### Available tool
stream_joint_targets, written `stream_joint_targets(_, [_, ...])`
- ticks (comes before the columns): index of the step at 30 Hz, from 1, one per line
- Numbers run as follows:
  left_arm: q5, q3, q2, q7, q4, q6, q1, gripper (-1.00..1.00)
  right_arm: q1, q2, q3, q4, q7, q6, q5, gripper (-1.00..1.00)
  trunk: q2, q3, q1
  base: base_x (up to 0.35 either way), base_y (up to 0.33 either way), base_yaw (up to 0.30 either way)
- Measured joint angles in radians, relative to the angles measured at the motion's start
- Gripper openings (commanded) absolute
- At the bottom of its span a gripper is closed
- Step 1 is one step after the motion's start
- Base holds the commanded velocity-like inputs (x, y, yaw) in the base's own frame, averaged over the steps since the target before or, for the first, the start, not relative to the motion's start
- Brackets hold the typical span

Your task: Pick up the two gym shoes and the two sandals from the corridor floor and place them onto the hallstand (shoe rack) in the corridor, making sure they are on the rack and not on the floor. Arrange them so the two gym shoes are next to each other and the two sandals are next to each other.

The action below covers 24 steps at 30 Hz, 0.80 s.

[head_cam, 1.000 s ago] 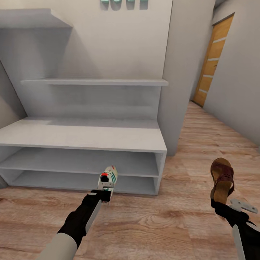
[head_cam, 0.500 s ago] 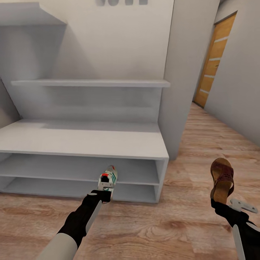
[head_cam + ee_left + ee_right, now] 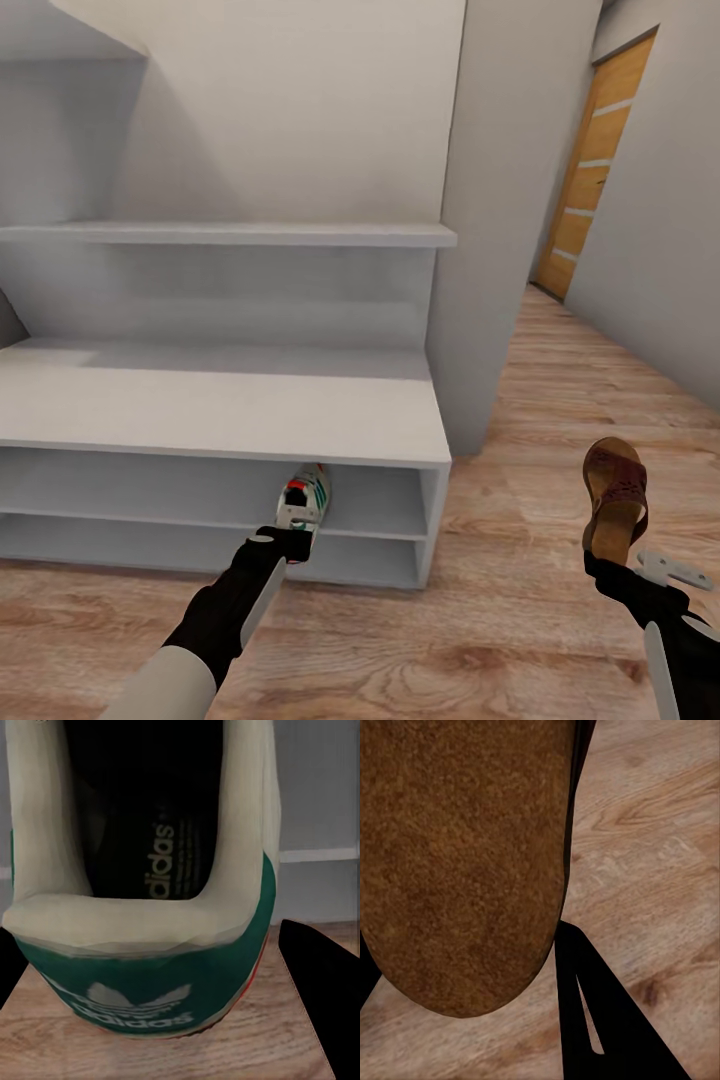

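The left tool (image 3: 290, 540) grips a gym shoe (image 3: 303, 497) by its heel; the right tool (image 3: 612, 572) clamps a sandal (image 3: 614, 497).

Orange wooden door (image 3: 592, 170) (perhaps closed), grey walls (image 3: 660, 230)

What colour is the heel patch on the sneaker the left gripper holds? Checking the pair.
Green, with a white trefoil logo, on the gym shoe; clearest in the left wrist view.

Both arms forward, fingers (image 3: 607, 1020) clamped
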Motion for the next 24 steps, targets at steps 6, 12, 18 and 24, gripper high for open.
stream_joint_targets(6, [0.000, 0.001, 0.001, 0.000, 0.001, -0.001, 0.000, -1.00, 0.000, 0.000, 0.000, 0.000, 0.000, 0.000, 0.000, -1.00, 0.000, 0.000, 0.000, 0.075, 0.014, 0.000])
stream_joint_targets(12, [0.000, 0.002, 0.003, 0.000, 0.001, -0.001, 0.000, -1.00, 0.000, 0.000, 0.000, 0.000, 0.000, 0.000, 0.000, -1.00, 0.000, 0.000, 0.000, 0.225, 0.096, 0.000])
stream_joint_targets(18, [0.000, 0.004, 0.005, 0.000, 0.001, -0.001, 0.000, -1.00, 0.000, 0.000, 0.000, 0.000, 0.000, 0.000, 0.000, -1.00, 0.000, 0.000, 0.000, 0.038, 0.014, 0.000])
stream_joint_targets(24, [0.000, 0.006, 0.005, 0.000, 0.001, -0.001, 0.000, -1.00, 0.000, 0.000, 0.000, 0.000, 0.000, 0.000, 0.000, -1.00, 0.000, 0.000, 0.000, 0.001, 0.000, 0.000])
